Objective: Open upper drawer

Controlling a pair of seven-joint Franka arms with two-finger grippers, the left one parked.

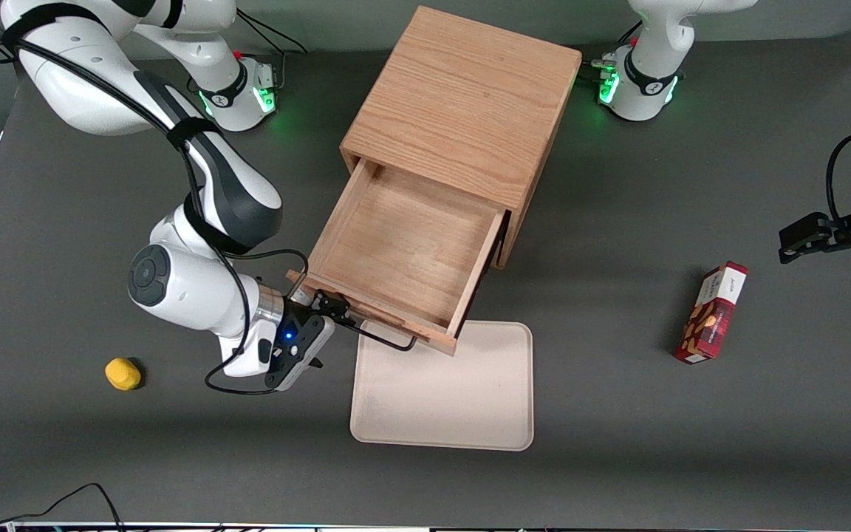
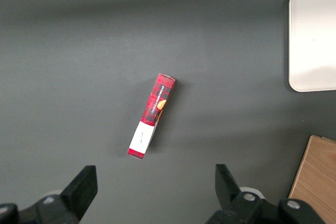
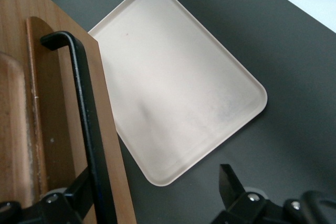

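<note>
The upper drawer (image 1: pixel 403 244) of the oak cabinet (image 1: pixel 462 96) stands pulled far out, and its shallow wooden tray is empty. Its black wire handle (image 1: pixel 385 338) faces the front camera. My right gripper (image 1: pixel 326 332) is open at the handle's end toward the working arm. In the right wrist view the handle (image 3: pixel 84 103) runs along the drawer front (image 3: pixel 55 145), close to one finger (image 3: pixel 79 192). The second finger (image 3: pixel 231 182) is well apart from it over the dark table, so the gripper (image 3: pixel 155 195) holds nothing. The lower drawer is hidden under the open one.
A beige tray (image 1: pixel 470 399) (image 3: pixel 178 93) (image 2: pixel 314 35) lies on the table just in front of the drawer, partly under its front. A yellow object (image 1: pixel 122 373) lies toward the working arm's end. A red box (image 1: pixel 712 312) (image 2: pixel 152 116) lies toward the parked arm's end.
</note>
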